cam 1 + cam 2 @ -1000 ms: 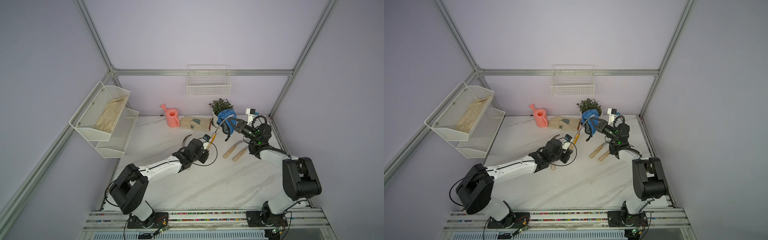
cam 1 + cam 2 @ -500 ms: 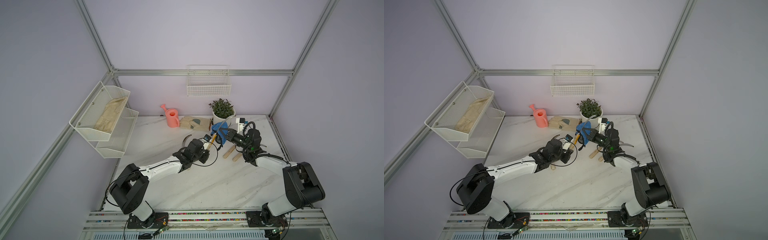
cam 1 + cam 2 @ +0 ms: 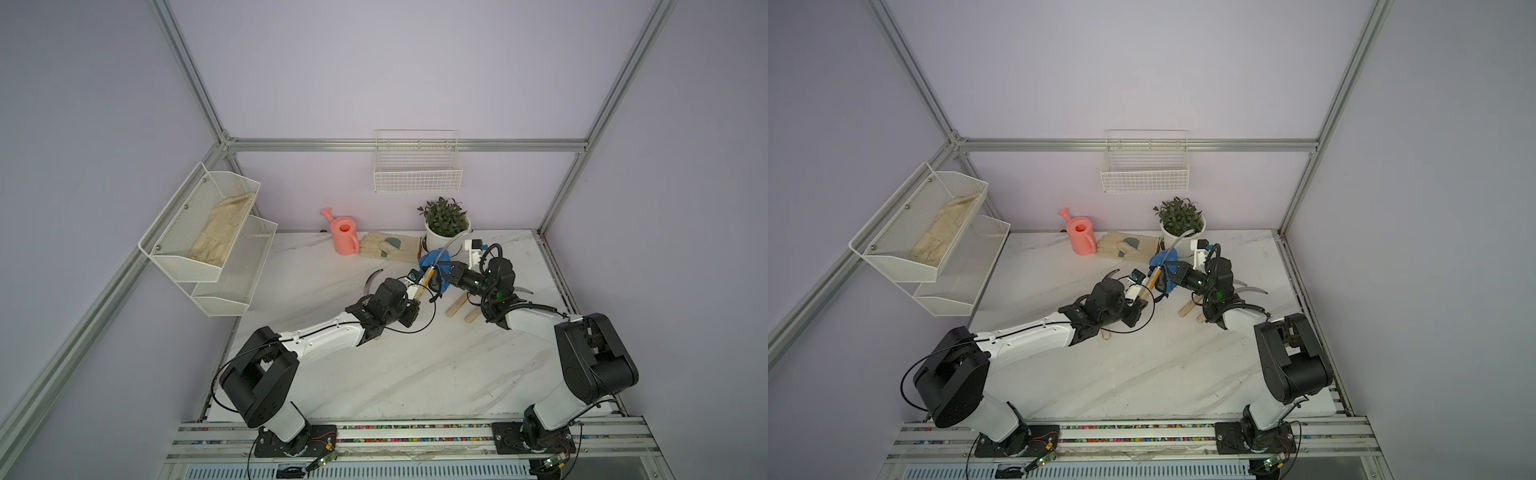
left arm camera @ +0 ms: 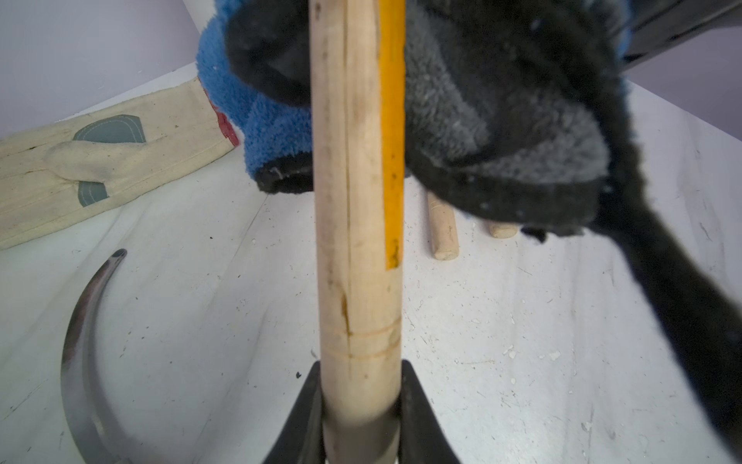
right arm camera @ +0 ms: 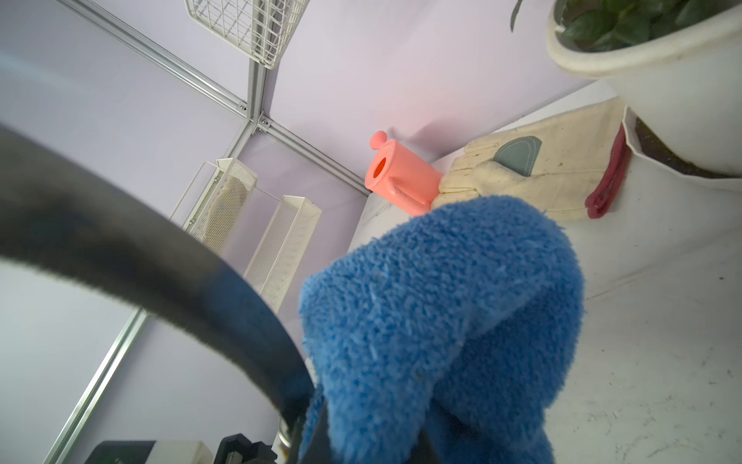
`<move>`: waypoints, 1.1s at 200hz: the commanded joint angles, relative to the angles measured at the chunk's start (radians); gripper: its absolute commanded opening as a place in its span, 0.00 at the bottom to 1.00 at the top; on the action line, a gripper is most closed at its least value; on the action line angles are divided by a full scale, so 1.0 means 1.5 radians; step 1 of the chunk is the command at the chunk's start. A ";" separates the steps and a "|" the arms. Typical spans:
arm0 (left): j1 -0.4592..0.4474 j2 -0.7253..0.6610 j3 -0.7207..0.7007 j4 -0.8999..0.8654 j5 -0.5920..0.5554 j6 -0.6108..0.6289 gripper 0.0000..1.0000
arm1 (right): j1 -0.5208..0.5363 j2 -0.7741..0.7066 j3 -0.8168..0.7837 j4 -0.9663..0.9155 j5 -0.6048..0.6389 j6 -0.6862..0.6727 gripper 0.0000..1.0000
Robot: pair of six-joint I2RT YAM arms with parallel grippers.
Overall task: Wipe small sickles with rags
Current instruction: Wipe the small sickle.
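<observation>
The left gripper (image 3: 416, 296) is shut tight on the wooden handle of one sickle (image 4: 355, 201), down at the butt end. This sickle is up off the white table (image 3: 395, 374) and leans toward the back wall. Its grey blade curves up in front of the plant pot (image 3: 441, 239).

Right where the handle meets the blade, the blue rag (image 3: 430, 262) is bunched around it. The right gripper (image 3: 444, 277) comes in from the side and is pinched shut on the rag, with its fingers buried in the fluff.

Under the left arm another sickle (image 3: 371, 279) lies flat, and its blade curls out. Under the right arm two more sickles (image 3: 456, 306) lie side by side on the table, with their handles pointing to the front.

Farther back a beige glove (image 3: 390, 247) lies flat next to a pink watering can (image 3: 345, 241). The plant pot stands beside the glove. On the back wall hangs a wire basket (image 3: 417, 174). On the side wall is a white shelf (image 3: 232, 286) with a second glove (image 3: 220, 232) in its top tray.
</observation>
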 commanded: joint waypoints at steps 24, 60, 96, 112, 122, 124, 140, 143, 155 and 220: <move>-0.001 -0.019 -0.015 0.056 0.022 0.015 0.00 | 0.008 0.003 -0.012 0.100 -0.034 -0.005 0.00; -0.001 -0.017 -0.012 0.047 0.023 0.018 0.00 | 0.006 -0.020 -0.011 0.125 -0.033 -0.013 0.00; -0.001 -0.010 0.002 0.023 0.021 0.022 0.00 | -0.029 -0.043 0.034 0.101 -0.029 0.009 0.00; -0.001 -0.015 0.000 0.023 0.005 0.022 0.00 | -0.061 -0.050 0.053 0.101 -0.040 0.033 0.00; 0.000 -0.016 -0.001 0.020 -0.001 0.024 0.00 | -0.079 -0.059 0.061 0.101 -0.041 0.043 0.00; 0.000 -0.017 -0.001 0.019 -0.001 0.024 0.00 | -0.082 -0.061 0.062 0.100 -0.041 0.045 0.00; -0.001 -0.016 0.001 0.013 -0.002 0.027 0.00 | -0.105 -0.076 0.069 0.101 -0.046 0.060 0.00; 0.000 -0.014 0.002 0.013 -0.001 0.028 0.00 | -0.108 -0.079 0.070 0.101 -0.047 0.062 0.00; -0.001 -0.013 0.004 0.010 -0.002 0.029 0.00 | -0.119 -0.091 0.069 0.100 -0.050 0.068 0.00; 0.000 -0.011 0.011 -0.003 -0.033 0.018 0.00 | -0.165 -0.193 0.020 0.091 -0.046 0.076 0.00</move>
